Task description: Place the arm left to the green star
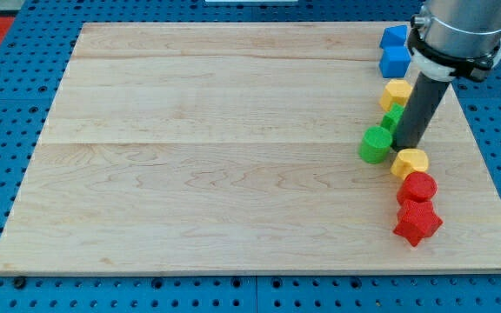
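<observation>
Wooden board (233, 156) on blue pegboard (7, 130); my tip (404, 145) beside green cylinder (375, 144); no pincer visible.

Blue blocks (395, 50), yellow blocks (409, 163), red blocks (417, 207), green cylinder (375, 144), wood board (216, 156).

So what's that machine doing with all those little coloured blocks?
A robot arm slides a dark rod across the wooden board. My tip rests among a column of blocks on the view's right, just right of a green cylinder and beside a partly hidden green block. Blue, yellow and red blocks sit above and below, untouched.
</observation>
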`<state>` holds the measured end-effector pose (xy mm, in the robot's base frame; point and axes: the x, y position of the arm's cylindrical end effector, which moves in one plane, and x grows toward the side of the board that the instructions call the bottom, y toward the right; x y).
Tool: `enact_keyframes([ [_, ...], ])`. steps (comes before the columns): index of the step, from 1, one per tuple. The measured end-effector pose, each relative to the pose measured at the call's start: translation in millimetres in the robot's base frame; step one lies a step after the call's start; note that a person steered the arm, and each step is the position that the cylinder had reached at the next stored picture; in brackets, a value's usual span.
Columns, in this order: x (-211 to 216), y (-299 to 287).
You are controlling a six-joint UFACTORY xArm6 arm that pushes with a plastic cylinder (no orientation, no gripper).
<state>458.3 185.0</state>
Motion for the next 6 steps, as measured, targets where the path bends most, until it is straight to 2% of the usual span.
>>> enact_keyframes([
  [5,43.1,-118.1],
  [6,47.2,-123.1],
])
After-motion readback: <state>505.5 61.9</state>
